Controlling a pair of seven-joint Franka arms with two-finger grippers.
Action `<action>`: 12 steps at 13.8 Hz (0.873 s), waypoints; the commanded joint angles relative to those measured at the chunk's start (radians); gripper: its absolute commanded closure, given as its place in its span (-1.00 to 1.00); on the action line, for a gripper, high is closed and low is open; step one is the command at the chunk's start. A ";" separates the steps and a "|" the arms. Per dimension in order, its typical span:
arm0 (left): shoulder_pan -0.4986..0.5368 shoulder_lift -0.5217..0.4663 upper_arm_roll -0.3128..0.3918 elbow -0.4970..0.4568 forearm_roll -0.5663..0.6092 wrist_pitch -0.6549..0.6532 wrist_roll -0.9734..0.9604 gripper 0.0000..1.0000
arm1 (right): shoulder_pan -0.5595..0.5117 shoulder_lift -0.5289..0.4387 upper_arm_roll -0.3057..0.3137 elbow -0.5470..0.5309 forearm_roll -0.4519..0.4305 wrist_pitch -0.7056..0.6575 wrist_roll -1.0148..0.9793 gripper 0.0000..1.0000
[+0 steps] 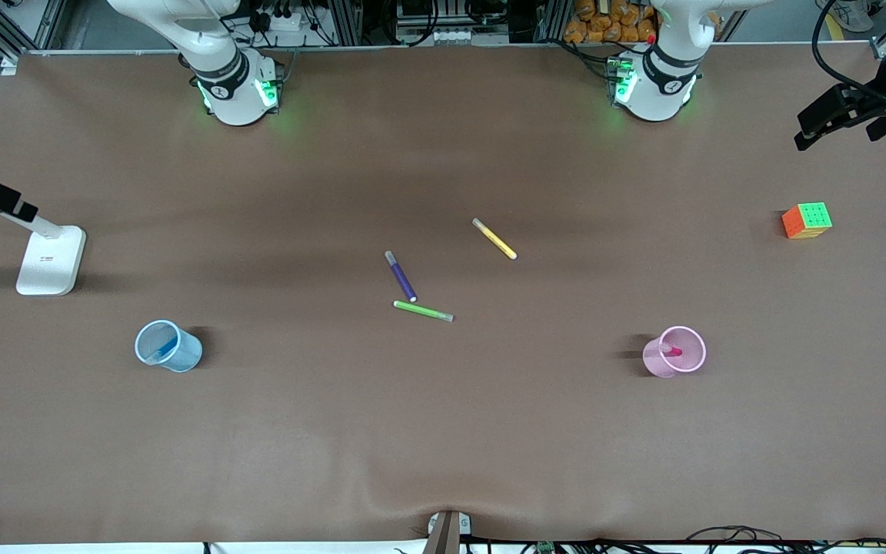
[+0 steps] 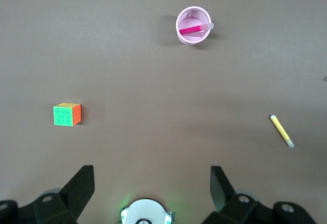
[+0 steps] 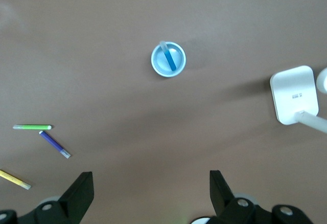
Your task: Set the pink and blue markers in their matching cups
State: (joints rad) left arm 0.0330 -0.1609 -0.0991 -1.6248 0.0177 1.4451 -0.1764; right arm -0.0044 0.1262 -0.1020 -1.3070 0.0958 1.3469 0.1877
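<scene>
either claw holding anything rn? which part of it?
Nothing held. Left claw and right claw both hang open and empty above the table. Pink marker sits in the pink cup, blue marker in the blue cup.

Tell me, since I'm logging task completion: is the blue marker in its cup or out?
In. The blue marker leans inside the light blue cup, its pale cap at the rim; the front view shows the same.
</scene>
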 commanded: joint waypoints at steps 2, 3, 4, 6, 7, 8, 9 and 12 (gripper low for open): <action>0.010 -0.014 -0.007 -0.012 0.005 -0.003 0.011 -1.00 | -0.005 -0.130 0.056 -0.197 -0.042 0.105 -0.005 -1.00; 0.010 -0.014 -0.007 -0.010 0.005 -0.003 0.011 -1.00 | -0.005 -0.164 0.061 -0.251 -0.047 0.138 -0.005 -1.00; 0.010 -0.014 -0.007 -0.010 0.005 -0.003 0.011 -1.00 | -0.006 -0.177 0.064 -0.270 -0.048 0.155 -0.005 -1.00; 0.008 -0.014 -0.007 -0.010 0.005 -0.003 0.011 -1.00 | -0.008 -0.169 0.059 -0.253 -0.050 0.149 -0.037 -1.00; 0.010 -0.014 -0.007 -0.012 0.005 -0.003 0.011 -1.00 | -0.009 -0.168 0.059 -0.249 -0.051 0.149 -0.091 -1.00; 0.010 -0.014 -0.007 -0.010 0.005 -0.003 0.011 -1.00 | -0.009 -0.168 0.059 -0.245 -0.053 0.150 -0.115 -1.00; 0.010 -0.014 -0.007 -0.010 0.005 -0.003 0.011 -1.00 | -0.012 -0.168 0.059 -0.241 -0.053 0.150 -0.117 -1.00; 0.010 -0.012 -0.007 -0.010 0.005 -0.002 0.011 -1.00 | -0.006 -0.165 0.059 -0.235 -0.059 0.149 -0.111 -1.00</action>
State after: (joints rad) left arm 0.0338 -0.1609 -0.0991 -1.6265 0.0177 1.4452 -0.1764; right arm -0.0044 -0.0155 -0.0511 -1.5210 0.0535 1.4844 0.0893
